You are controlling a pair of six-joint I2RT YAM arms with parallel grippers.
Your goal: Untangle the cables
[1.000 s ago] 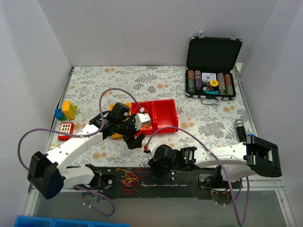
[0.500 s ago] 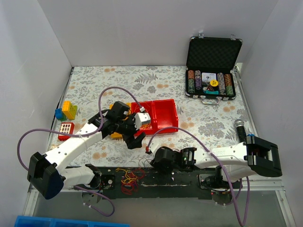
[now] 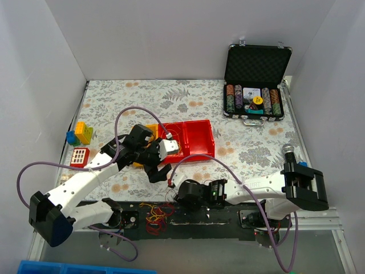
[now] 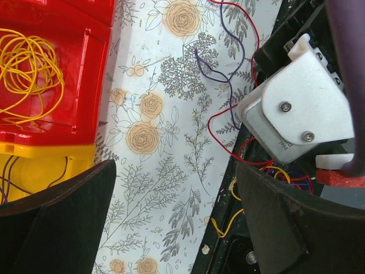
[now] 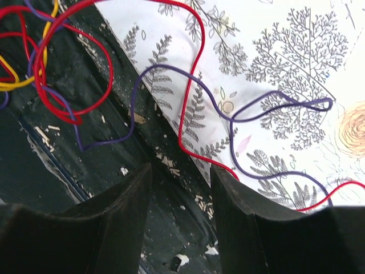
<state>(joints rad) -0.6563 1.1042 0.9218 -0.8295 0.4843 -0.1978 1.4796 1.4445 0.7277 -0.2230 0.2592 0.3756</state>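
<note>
Left jaws are spread wide with nothing in them, hanging over the flowery worktop (image 4: 165,171). Only bare worktop sits in the gap. Off the left finger's (image 4: 57,222) side, a loose coil of yellow cable (image 4: 31,74) lies inside a red bin (image 4: 97,85), well clear of the jaws. A yellow bin (image 4: 40,157) right next to it has a couple of dark strands in it.

Right jaws are partly open and not gripping anything either. They're low over the seam where the black base plate (image 5: 85,171) meets the worktop. A red cable (image 5: 181,114) and a purple cable (image 5: 171,68) snake across just ahead of the fingers (image 5: 114,222). The red one runs closest to the gap, but it isn't between them. Both strands trail back into the main tangle (image 3: 155,216) of red and yellow loops on the base plate, between the two arm bases.

Further out there's a second red bin (image 3: 199,140), some toy blocks (image 3: 80,134) on the left, an open poker chip case (image 3: 256,85) at the far right, and a microphone (image 3: 289,154).
</note>
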